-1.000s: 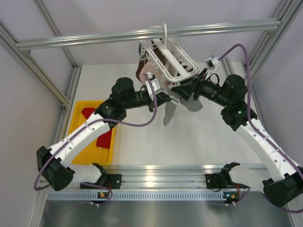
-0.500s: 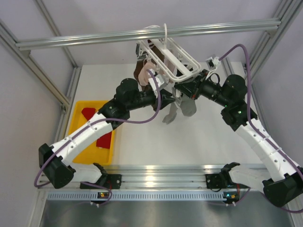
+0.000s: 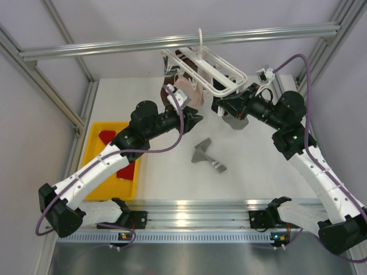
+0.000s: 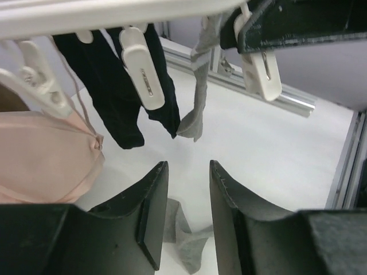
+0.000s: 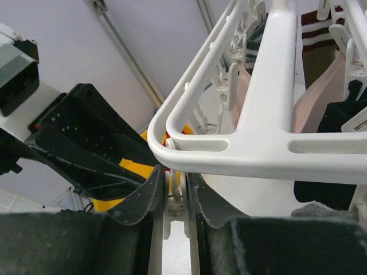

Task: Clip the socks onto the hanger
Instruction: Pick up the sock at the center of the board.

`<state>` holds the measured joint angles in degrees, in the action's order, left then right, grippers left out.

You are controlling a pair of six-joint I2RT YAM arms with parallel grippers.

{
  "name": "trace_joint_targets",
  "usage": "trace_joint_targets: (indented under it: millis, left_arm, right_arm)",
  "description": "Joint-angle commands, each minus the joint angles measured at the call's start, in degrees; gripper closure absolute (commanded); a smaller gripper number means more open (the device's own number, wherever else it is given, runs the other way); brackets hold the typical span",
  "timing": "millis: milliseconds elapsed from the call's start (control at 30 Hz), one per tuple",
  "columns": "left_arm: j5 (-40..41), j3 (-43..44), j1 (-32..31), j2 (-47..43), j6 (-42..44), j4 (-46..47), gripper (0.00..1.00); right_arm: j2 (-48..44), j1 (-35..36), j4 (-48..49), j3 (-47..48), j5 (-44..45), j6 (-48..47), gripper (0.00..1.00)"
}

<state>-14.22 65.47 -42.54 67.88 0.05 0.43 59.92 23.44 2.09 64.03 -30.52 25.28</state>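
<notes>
A grey sock point(image 3: 206, 154) lies loose on the table, apart from both grippers; it also shows below the fingers in the left wrist view point(image 4: 184, 240). My left gripper point(image 3: 195, 120) is open and empty point(image 4: 188, 167), just left of and under the white hanger point(image 3: 209, 71). My right gripper point(image 3: 220, 106) is shut on a clip peg point(image 5: 175, 197) at the hanger's corner point(image 5: 252, 146). Another grey sock point(image 4: 196, 106) hangs from a peg, also seen under the right gripper point(image 3: 235, 121). Red socks point(image 3: 125, 169) lie in the yellow tray.
The yellow tray point(image 3: 92, 157) sits at the left. A black sock point(image 4: 123, 97), a pale-pink sock point(image 4: 46, 157) and a brown striped sock point(image 5: 315, 48) hang on the hanger. A metal bar point(image 3: 114, 46) holds the hanger's hook.
The grey sock held up between the grippers has dropped onto the table. My left gripper has opened and is now empty. The hanger has swung a little.
</notes>
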Motion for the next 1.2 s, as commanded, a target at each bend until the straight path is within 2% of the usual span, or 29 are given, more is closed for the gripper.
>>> trace_joint_targets:
  millis: [0, 33, 67, 100, 167, 200, 267, 467, 567, 700, 900, 1033, 1133, 1167]
  left_arm:
    - [-8.7, -1.0, 0.2, 1.3, 7.5, 0.9, 0.61]
    - [-11.2, -1.9, 0.6, 0.8, 9.4, -2.7, 0.64]
    - [-17.7, -2.6, 0.9, 0.6, 12.0, -4.8, 0.65]
    - [-20.0, -3.7, 1.1, 0.4, 18.6, -8.4, 0.65]
    - [-25.0, -4.8, 1.1, 0.5, 27.4, -18.7, 0.60]
    - [-27.2, -6.2, 1.1, 0.8, 34.7, -21.2, 0.57]
    - [-27.5, -7.4, 1.0, 3.0, 39.6, -24.5, 0.50]
    - [-25.7, -7.8, -1.3, 11.6, 51.3, -19.4, 0.41]
    - [-26.0, -9.4, -3.7, 13.7, 57.1, -12.9, 0.38]
    - [-24.7, -8.3, -7.2, 18.9, 67.5, -13.5, 0.36]
    - [-21.4, -5.0, -11.4, 28.5, 74.1, -14.7, 0.34]
    - [-19.1, -5.5, -12.7, 32.6, 73.6, -9.3, 0.34]
    - [-18.8, -4.7, -13.1, 32.7, 70.2, -7.4, 0.47]
    - [-18.7, -4.6, -13.1, 32.2, 69.0, -7.5, 0.58]
  right_arm:
    - [-1.5, -0.7, 1.8, -0.9, -0.9, 0.0, 1.00]
    - [-1.5, -0.7, 1.8, -0.8, -0.7, 0.0, 1.00]
    - [-1.3, -0.6, 1.8, -0.7, -0.3, 0.0, 1.00]
    - [-1.1, -0.7, 1.9, -0.5, 0.3, 0.0, 1.00]
    - [-0.9, -0.7, 1.7, 0.0, 1.1, -0.2, 1.00]
    - [-0.7, -0.7, 1.8, 0.1, 1.8, -0.1, 1.00]
    - [-0.2, -0.7, 1.9, 0.3, 1.8, 0.0, 1.00]
    - [0.3, -0.7, 1.5, 0.6, 2.4, 0.4, 1.00]
    - [0.7, -0.7, 1.2, 1.1, 2.5, 0.5, 1.00]
    - [1.0, -0.7, 0.9, 1.4, 3.0, 0.6, 1.00]
    - [1.0, -0.7, 0.1, 1.6, 3.5, 0.4, 1.00]
    - [0.8, -0.7, -0.4, 1.7, 3.8, 0.0, 1.00]
    - [0.6, -0.6, -0.9, 2.0, 3.9, -0.2, 1.00]
    - [0.6, -0.6, -0.9, 2.0, 3.9, -0.3, 1.00]
